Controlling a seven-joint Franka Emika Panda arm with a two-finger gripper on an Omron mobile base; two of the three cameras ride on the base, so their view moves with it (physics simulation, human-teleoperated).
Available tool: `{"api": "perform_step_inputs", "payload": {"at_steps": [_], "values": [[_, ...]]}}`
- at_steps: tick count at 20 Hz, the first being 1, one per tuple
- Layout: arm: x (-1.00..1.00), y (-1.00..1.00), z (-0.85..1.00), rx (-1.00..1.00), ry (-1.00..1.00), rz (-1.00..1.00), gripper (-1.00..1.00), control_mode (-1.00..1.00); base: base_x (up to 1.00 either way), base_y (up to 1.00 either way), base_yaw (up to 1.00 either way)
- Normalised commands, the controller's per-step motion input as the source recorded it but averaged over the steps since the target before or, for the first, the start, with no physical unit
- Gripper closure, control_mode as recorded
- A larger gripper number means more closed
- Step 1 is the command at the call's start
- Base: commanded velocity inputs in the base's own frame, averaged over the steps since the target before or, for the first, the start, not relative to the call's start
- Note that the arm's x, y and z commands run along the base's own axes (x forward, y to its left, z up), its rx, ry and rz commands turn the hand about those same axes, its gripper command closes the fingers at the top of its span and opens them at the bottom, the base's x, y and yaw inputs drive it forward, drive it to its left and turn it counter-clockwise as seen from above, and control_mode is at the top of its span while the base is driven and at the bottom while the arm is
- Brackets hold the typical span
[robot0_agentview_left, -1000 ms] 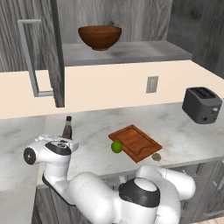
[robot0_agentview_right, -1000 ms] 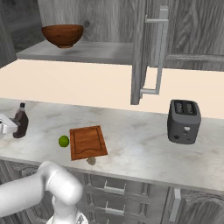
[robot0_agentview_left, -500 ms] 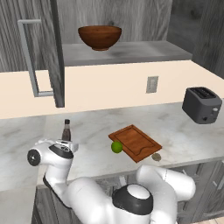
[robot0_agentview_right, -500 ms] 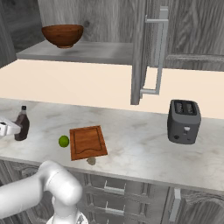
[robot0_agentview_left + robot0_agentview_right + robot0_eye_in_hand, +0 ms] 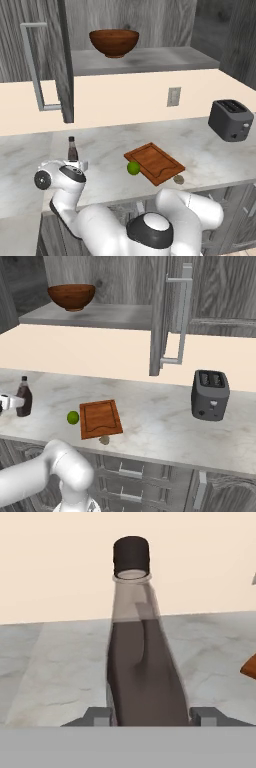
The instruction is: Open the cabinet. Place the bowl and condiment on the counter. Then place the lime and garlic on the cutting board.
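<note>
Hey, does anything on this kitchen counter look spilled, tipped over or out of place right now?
Nothing is spilled or tipped. The condiment stands upright on the counter between the gripper fingers. The garlic lies near the counter's front edge, beside the cutting board.

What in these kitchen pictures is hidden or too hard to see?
- Bottle base: hand view, cut off at the bottom between the fingertips.
- Bottle's lower half: left base view, behind the arm.
- Garlic: too small for detail.
- Bowl inside: both base views, hidden by its rim.
</note>
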Motion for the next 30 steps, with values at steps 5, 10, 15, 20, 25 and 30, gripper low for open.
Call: {"api": "perform_step_inputs", "payload": {"at_steps": [5,10,15,20,25,30], "values": [[-0.18,0.0,-0.49,0.0,0.0,0.12,-1.0,-1.0,0.0,0.0,0.0],[-0.62,-0.21,-0.39,0.0,0.0,0.12,-1.0,-1.0,0.0,0.0,0.0],[-0.87,-0.09,-0.05,0.03,0.0,0.07,-1.0,-1.0,0.0,0.0,0.0],[-0.73,0.0,0.91,0.13,0.07,0.01,-1.0,-1.0,0.0,0.0,0.0],[-0.55,-0.08,0.99,0.17,0.13,0.0,-1.0,-1.0,0.0,0.0,0.0],[-0.39,-0.7,0.8,0.25,0.1,0.08,-1.0,-1.0,0.0,0.0,0.0]]}}
